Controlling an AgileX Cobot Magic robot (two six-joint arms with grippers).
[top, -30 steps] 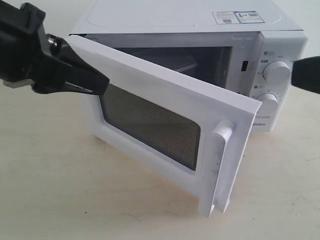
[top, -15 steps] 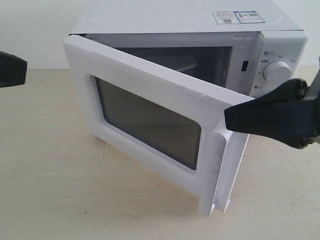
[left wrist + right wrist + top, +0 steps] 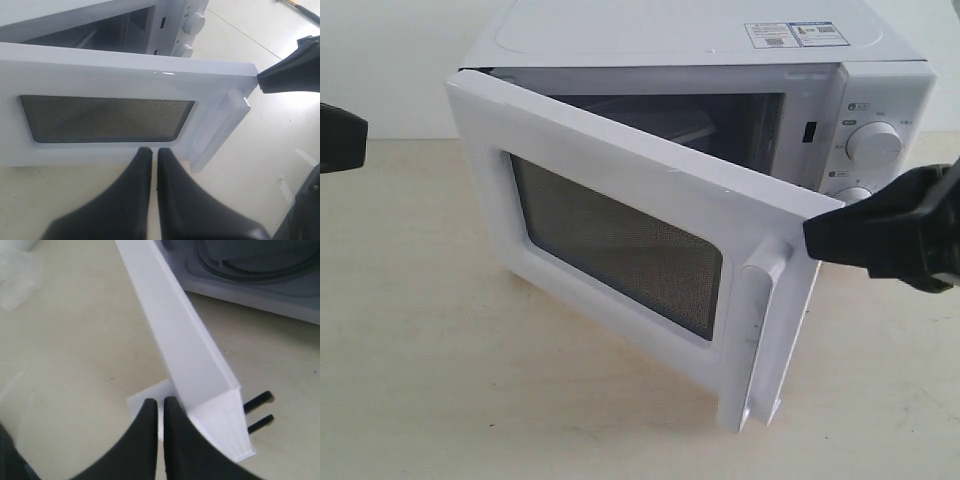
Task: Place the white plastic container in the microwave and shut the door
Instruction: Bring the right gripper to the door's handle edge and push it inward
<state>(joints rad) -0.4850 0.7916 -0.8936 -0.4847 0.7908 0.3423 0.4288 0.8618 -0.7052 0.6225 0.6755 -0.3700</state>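
The white microwave [image 3: 700,30] stands with its door [image 3: 620,170] about half open, mesh window and bar handle [image 3: 760,330] facing out. Inside the cavity a pale edge [image 3: 695,128] shows above the door; I cannot tell whether it is the white plastic container. My right gripper [image 3: 810,238] is shut and empty, its tip at the door's free upper corner, just in front of the door's edge [image 3: 200,355] in the right wrist view. My left gripper [image 3: 364,138] is shut and empty at the far left, well clear of the door; its fingertips [image 3: 145,152] point at the door's lower rim.
The microwave sits on a beige table [image 3: 470,380], with two round knobs [image 3: 873,143] on its right panel. The turntable ring [image 3: 240,270] shows past the door. Crumpled clear plastic [image 3: 15,275] lies off to one side.
My left gripper left the door's upper hinge side and drew back to the far left. My right gripper came in to the door's free corner, then eased slightly right. The door barely moved.
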